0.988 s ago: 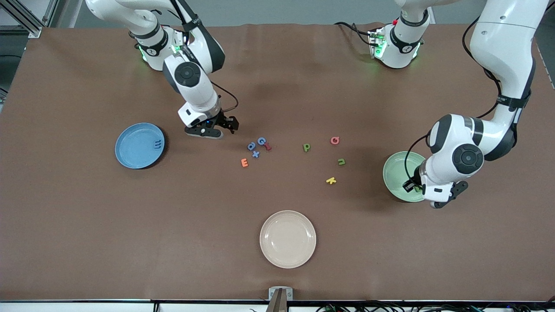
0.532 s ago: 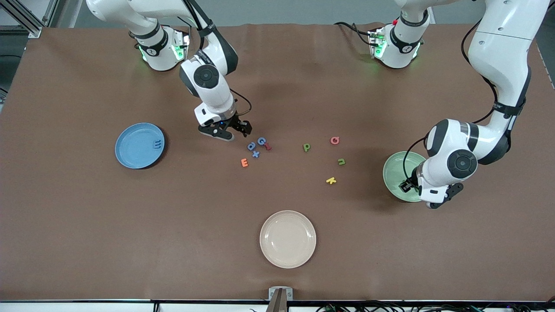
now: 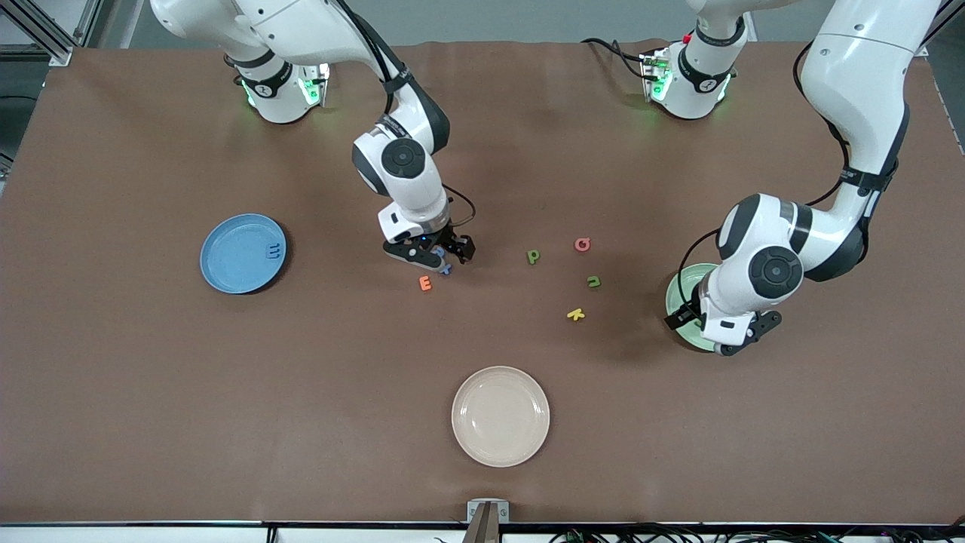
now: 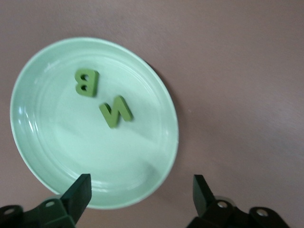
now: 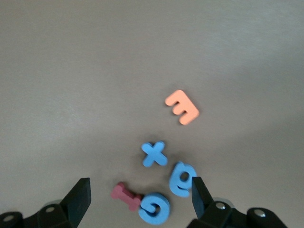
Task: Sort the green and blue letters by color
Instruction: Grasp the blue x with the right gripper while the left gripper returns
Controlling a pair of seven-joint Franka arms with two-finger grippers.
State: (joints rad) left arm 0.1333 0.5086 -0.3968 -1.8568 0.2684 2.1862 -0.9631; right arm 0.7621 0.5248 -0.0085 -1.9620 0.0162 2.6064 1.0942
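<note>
My right gripper (image 3: 439, 262) hangs open low over a cluster of blue letters. In the right wrist view its jaws (image 5: 140, 194) frame a blue G (image 5: 154, 208), a blue a (image 5: 182, 178) and a red I (image 5: 126, 196), with a blue plus (image 5: 154, 153) just past them. A blue E (image 3: 275, 251) lies on the blue plate (image 3: 222, 260). My left gripper (image 3: 709, 332) stands open over the edge of the green plate (image 3: 673, 298). The left wrist view shows that gripper (image 4: 141, 192) empty and, on the plate (image 4: 171, 123), a green B (image 4: 87, 82) and N (image 4: 115, 111). A green p (image 3: 533, 256) and u (image 3: 594, 281) lie on the table.
An orange E (image 3: 425, 283) lies just nearer the camera than the blue cluster. A red Q (image 3: 582, 243) and a yellow k (image 3: 575, 314) sit among the green letters. A beige plate (image 3: 500, 415) stands near the front edge.
The right arm swung from beside the blue plate to over the blue letter cluster. The left gripper opened and shifted toward the green plate's edge nearer the table's middle.
</note>
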